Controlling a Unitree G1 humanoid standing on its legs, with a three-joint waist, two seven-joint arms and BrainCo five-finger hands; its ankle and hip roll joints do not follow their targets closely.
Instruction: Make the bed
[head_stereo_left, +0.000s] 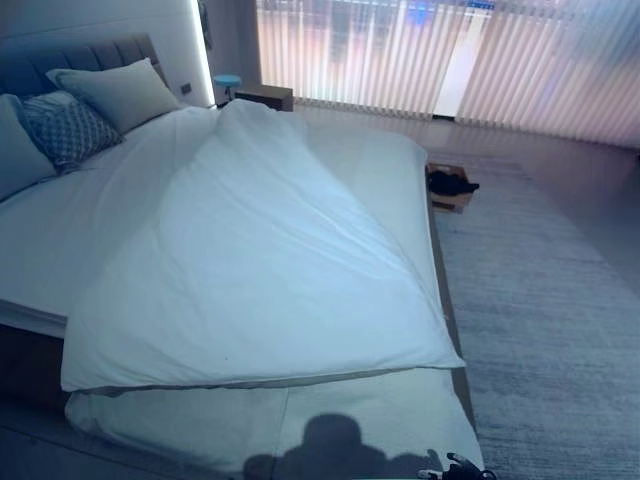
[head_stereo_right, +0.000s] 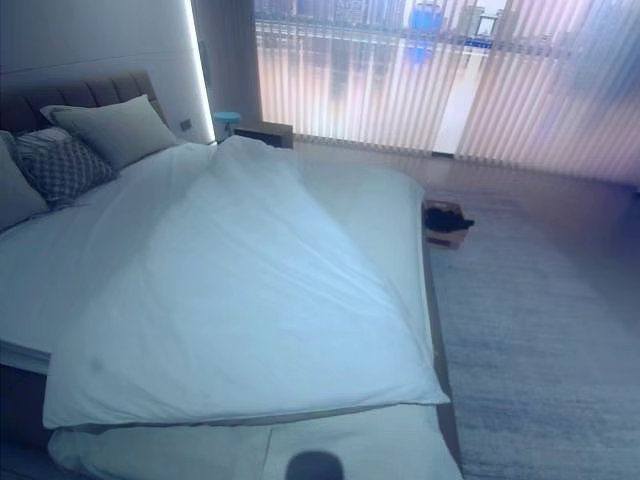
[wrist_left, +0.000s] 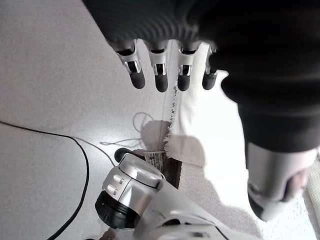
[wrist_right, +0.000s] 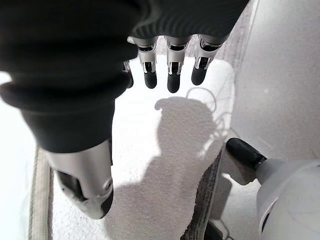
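A wide bed carries a white duvet (head_stereo_left: 270, 250) that lies skewed, with its top corner at the far edge of the mattress, near the nightstand, and its lower edge across the foot. Bare white sheet (head_stereo_left: 60, 220) shows along the left side. More white cloth (head_stereo_left: 300, 420) hangs over the foot end below the duvet's edge. A white pillow (head_stereo_left: 120, 90) and a patterned cushion (head_stereo_left: 65, 128) lean against the grey headboard (head_stereo_left: 110, 52). My left hand (wrist_left: 161, 75) hangs open over pale floor, holding nothing. My right hand (wrist_right: 173, 75) is open too, above a white mat, with nothing in it.
A cardboard box (head_stereo_left: 450, 187) with something dark on it stands on the floor right of the bed. A dark nightstand (head_stereo_left: 263, 96) and a small blue table (head_stereo_left: 227, 82) sit at the far corner. Vertical blinds (head_stereo_left: 450, 60) line the back. Grey carpet (head_stereo_left: 540, 300) spreads to the right.
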